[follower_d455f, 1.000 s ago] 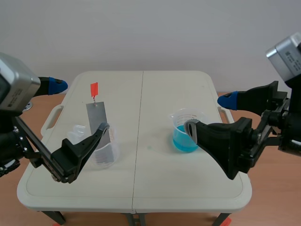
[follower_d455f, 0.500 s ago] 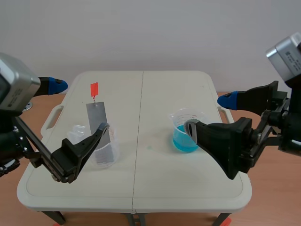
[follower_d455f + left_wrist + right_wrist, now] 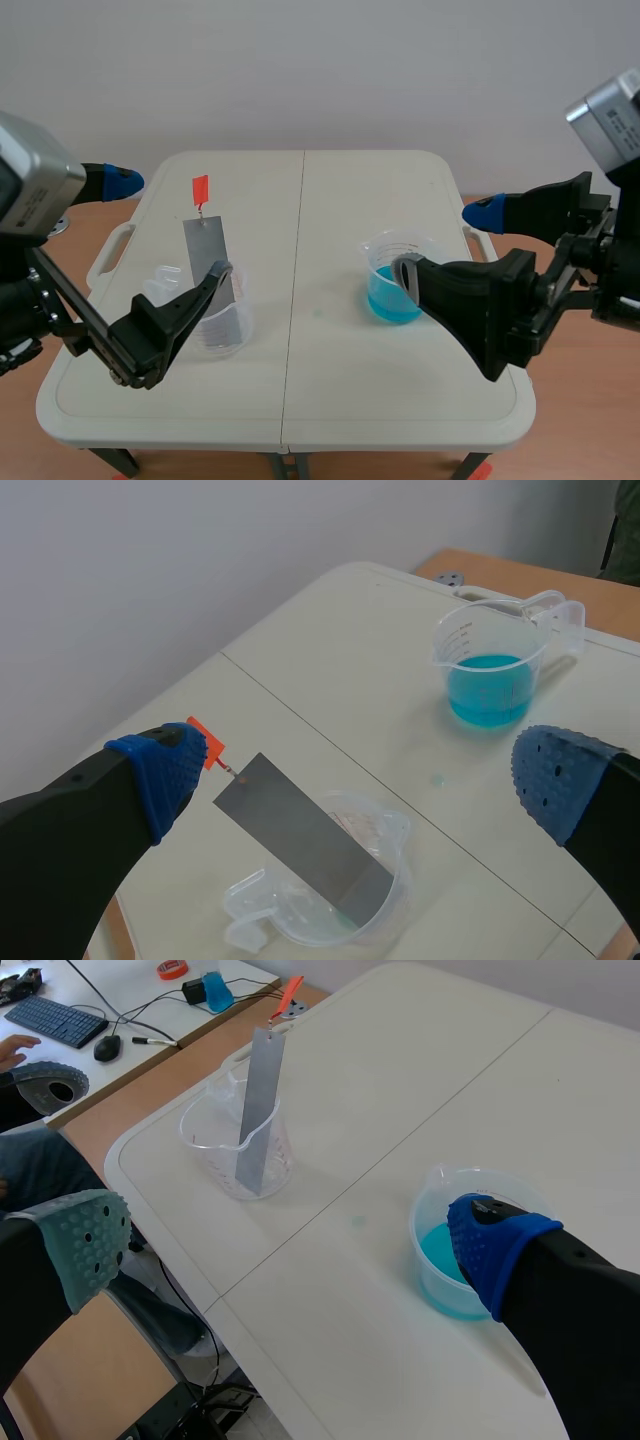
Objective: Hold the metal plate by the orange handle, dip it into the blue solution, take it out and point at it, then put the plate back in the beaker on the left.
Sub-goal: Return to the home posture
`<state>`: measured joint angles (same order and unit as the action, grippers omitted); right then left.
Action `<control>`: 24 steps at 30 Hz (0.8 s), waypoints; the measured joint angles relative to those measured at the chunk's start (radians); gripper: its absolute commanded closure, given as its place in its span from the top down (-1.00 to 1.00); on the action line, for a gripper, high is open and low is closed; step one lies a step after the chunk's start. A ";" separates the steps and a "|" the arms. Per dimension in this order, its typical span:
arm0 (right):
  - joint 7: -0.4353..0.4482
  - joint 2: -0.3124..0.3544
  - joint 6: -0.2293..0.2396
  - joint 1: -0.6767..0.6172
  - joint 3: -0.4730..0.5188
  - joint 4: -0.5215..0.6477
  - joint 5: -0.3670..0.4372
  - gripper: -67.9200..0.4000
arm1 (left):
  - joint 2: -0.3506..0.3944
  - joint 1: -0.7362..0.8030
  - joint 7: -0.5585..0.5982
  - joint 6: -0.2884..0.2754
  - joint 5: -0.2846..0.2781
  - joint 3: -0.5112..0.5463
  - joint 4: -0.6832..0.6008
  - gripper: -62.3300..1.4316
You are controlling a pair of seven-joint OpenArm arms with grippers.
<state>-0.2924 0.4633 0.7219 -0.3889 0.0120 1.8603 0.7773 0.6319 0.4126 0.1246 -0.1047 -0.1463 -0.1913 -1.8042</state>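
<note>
A grey metal plate [image 3: 205, 250] with an orange handle [image 3: 200, 189] stands tilted in a clear beaker [image 3: 222, 325] on the table's left half. On the right half sits a beaker of blue solution [image 3: 393, 280]. My left gripper [image 3: 170, 225] hovers open over the clear beaker, holding nothing. My right gripper [image 3: 445, 241] hovers open by the blue beaker, also holding nothing. In the left wrist view the plate [image 3: 300, 835], its handle [image 3: 207, 743] and the blue beaker [image 3: 490, 675] lie ahead of the open left gripper [image 3: 360, 775]. The right wrist view shows the plate [image 3: 258, 1110] and blue beaker [image 3: 470, 1250] below the right gripper [image 3: 290, 1245].
The white folding table [image 3: 300, 420] has a centre seam and rounded edges. A small blue drop [image 3: 437, 779] lies between the beakers. Beyond the table's left side stands a desk with a keyboard [image 3: 50, 1020], a mouse and cables, with a person's hand there.
</note>
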 measured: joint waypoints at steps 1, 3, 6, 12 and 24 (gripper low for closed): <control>0.000 0.000 0.000 0.000 0.000 0.000 0.000 0.95 | 0.000 0.000 0.000 0.000 0.000 0.000 0.000 1.00; 0.000 0.000 0.000 0.000 0.000 0.000 0.000 0.95 | 0.000 0.000 0.000 0.000 0.000 0.000 0.000 1.00; 0.000 0.000 0.000 0.000 0.000 0.000 0.000 0.95 | 0.000 0.000 0.000 0.000 0.000 0.000 0.000 1.00; 0.000 0.000 0.000 0.000 0.000 0.000 0.000 0.95 | 0.000 -0.005 0.005 0.000 0.000 0.000 0.000 1.00; 0.000 0.000 0.000 0.000 0.000 0.000 0.000 0.95 | 0.000 -0.030 0.003 0.003 0.000 0.006 0.000 1.00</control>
<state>-0.2924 0.4629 0.7223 -0.3885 0.0120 1.8603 0.7773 0.6319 0.3824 0.1276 -0.1017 -0.1463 -0.1856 -1.8042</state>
